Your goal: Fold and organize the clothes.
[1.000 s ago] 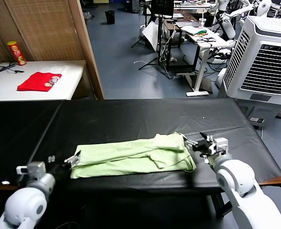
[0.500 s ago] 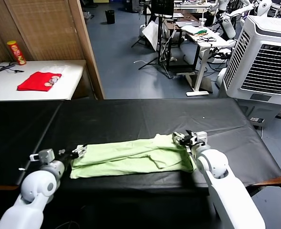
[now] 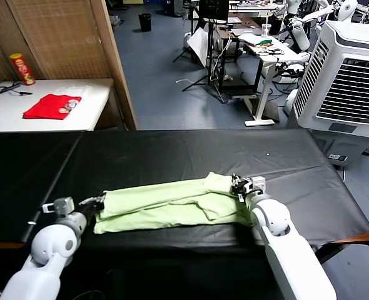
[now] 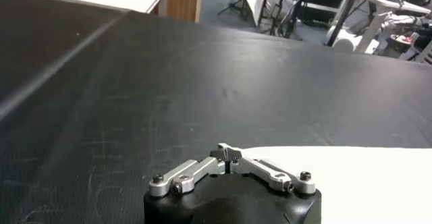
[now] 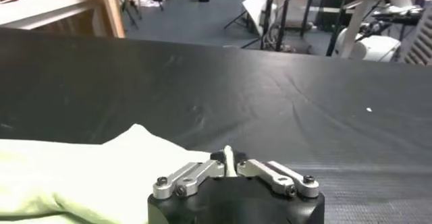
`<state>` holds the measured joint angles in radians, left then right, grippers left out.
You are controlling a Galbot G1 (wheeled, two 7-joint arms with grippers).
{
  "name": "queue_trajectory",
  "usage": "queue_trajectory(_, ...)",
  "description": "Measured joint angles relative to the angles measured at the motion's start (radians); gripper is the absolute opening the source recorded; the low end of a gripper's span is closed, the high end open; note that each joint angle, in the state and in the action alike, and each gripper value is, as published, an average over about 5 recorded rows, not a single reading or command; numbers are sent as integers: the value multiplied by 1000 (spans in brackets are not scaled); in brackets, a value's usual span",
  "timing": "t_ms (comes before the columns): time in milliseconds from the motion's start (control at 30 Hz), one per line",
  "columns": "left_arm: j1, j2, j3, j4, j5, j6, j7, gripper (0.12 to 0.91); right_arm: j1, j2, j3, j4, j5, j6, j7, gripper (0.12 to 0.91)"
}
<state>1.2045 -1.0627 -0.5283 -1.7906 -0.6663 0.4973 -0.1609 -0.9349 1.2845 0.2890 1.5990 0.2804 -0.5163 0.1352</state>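
The left gripper (image 3: 99,201) sits low at the near left of the black counter (image 3: 172,156), its jaws closed on the left end of the shirt (image 3: 172,205). In the left wrist view the left gripper (image 4: 229,156) shows its linkage drawn together, with the pale edge of the shirt (image 4: 351,178) starting right at the tip. The right gripper (image 3: 239,185) is at the shirt's other end, jaws closed on the cloth at its far right corner. The right wrist view shows the right gripper (image 5: 229,159) pinching a thin upright fold of fabric, with the shirt (image 5: 81,178) spreading away from it.

The shirt is pale green and lies as a long folded band across the near part of the counter, held between the two grippers. Its surface is creased, with a raised fold running along its length and a bunched flap near the right end. No print or buttons show from above.

Farther back on the left, a white table (image 3: 90,106) carries a red cloth (image 3: 51,106) and a tall can (image 3: 22,69). A large white cooler (image 3: 350,81) stands at the far right.
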Motion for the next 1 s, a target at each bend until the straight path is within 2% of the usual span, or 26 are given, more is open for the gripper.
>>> queue_trajectory(133,-25,-24,22,35,116,-59,18,127,-8,19,4,-9,-23,47,24,144)
queue_trajectory(233,-48,-42,34,62,175,-89,29,127,-17,22,13,-2,-25,56,16,149)
queue_trajectory(267,-55,-46,37,68,187,-94,31,130,-21,20,17,3,-24,56,10,164)
queue_trajectory(367,-67,-49,41,74,201,-97,32,170,-36,9,29,29,-21,54,-11,274)
queue_trajectory(433,-68,-44,37,72,202,-96,33,254,-49,-2,39,53,-19,52,-22,386)
queue_trajectory(600,-49,-16,11,52,160,-90,33,553,-99,-29,65,128,-15,50,-40,664)
queue_trajectory(700,-20,-3,-10,26,91,-84,33,707,-139,-40,81,177,-12,50,-46,768)
queue_trajectory(800,25,-1,-33,-13,22,-76,34,784,-174,-44,88,216,-9,50,-47,793)
queue_trajectory(1000,121,-28,-46,-65,0,-74,38,798,-203,-44,89,271,2,43,-43,798)
